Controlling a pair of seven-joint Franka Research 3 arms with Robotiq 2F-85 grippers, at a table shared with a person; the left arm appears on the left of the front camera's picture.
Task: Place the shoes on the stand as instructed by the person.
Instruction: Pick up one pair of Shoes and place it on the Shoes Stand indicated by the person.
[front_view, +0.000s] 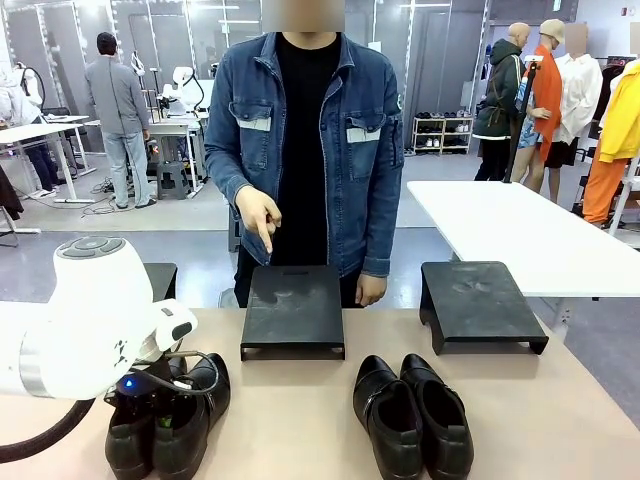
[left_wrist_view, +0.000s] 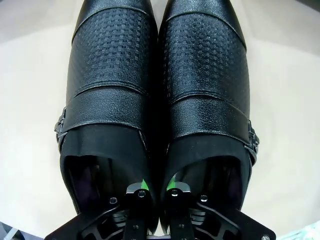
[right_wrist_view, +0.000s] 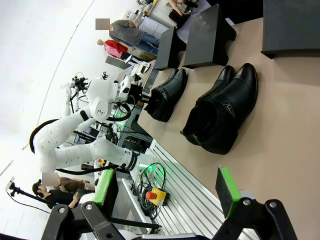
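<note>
The left pair of glossy black shoes (front_view: 168, 425) stands at the table's near left, with my left arm over it. Seen from the left wrist, my left gripper (left_wrist_view: 157, 189) has one finger down inside each shoe (left_wrist_view: 115, 100), shut on the two inner walls that touch. The right pair (front_view: 412, 415) stands free at the near right. The person (front_view: 305, 130) in the denim jacket points a finger (front_view: 266, 240) down at the middle black stand (front_view: 293, 312). My right gripper (right_wrist_view: 165, 192) hangs open above the table's near edge, well short of the right pair (right_wrist_view: 222, 112).
A second black stand (front_view: 480, 303) sits at the far right of the table, and a third (front_view: 162, 280) is partly hidden behind my left arm. A white table (front_view: 520, 225) stands beyond, at the right. Other people stand in the background.
</note>
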